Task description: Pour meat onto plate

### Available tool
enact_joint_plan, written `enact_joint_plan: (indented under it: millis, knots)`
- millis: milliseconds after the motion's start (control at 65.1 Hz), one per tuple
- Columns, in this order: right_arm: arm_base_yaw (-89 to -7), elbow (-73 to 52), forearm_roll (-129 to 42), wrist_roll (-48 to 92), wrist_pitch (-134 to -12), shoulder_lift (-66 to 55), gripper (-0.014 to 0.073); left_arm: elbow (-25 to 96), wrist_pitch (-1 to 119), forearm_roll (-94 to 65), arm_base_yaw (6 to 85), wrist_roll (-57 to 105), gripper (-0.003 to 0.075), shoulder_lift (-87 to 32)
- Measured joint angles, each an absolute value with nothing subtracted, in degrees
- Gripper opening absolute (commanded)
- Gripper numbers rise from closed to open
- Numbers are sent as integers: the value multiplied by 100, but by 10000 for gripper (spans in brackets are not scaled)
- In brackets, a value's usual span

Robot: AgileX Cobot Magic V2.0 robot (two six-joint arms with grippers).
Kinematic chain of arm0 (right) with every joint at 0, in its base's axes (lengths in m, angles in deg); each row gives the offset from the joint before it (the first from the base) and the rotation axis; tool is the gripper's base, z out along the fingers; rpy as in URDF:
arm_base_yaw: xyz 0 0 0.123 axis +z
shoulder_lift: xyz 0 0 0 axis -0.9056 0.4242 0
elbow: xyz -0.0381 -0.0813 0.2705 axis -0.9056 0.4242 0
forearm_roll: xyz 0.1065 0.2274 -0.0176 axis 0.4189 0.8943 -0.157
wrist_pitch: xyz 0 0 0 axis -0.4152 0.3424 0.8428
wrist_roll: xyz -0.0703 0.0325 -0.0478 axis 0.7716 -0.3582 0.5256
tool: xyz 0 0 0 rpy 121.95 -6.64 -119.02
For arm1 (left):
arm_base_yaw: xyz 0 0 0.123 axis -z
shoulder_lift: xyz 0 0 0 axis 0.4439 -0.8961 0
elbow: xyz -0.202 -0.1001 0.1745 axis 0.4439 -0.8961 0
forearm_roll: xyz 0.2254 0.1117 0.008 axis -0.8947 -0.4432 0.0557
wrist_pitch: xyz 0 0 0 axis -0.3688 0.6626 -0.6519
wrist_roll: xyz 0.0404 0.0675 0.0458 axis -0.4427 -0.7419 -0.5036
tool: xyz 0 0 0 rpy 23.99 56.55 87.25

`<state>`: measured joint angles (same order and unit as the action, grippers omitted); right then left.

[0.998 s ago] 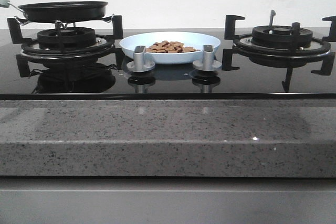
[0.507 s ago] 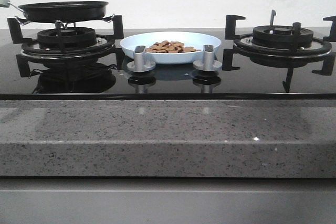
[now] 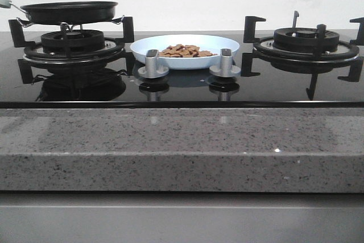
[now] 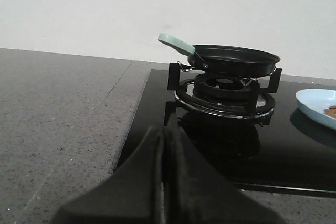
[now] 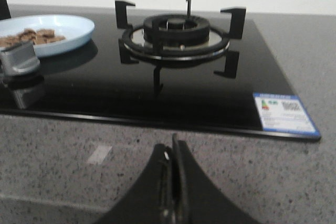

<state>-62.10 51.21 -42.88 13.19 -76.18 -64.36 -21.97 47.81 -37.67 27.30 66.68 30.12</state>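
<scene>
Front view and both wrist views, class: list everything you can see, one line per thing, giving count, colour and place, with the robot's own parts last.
meat: one heap, orange-brown, on the plate
plate: one, pale blue-white, on the hob between the burners
frying pan: one, black, mint handle, on the left burner
burners: two, black, left and right of the hob
knobs: two, silver, in front of the plate
hob: one, glossy black, set in the counter
counter: one, speckled grey
sticker: one, blue-white, hob's right front corner
left gripper: black, shut
right gripper: black, shut

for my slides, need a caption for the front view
Meat heaped on the plate between two burners, empty frying pan on the left one.
</scene>
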Motion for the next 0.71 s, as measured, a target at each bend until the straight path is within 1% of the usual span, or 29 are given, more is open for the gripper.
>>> enact_joint_plan:
  millis: [200,584,706]
  knots:
    - [-5987,5132,-4288,1319,-7883,-6450,-71,-2197,4772,-3767,2730,6668,-20,3012]
    - [-5978,5132,-4288,1319,-7982,-6450,-71,-2197,4772,-3767,2730,6668,-20,3012]
    - [-5978,5132,-4828,893,-8112,-6450,-71,-2197,4772,-3767,2730,6668,-20,3012]
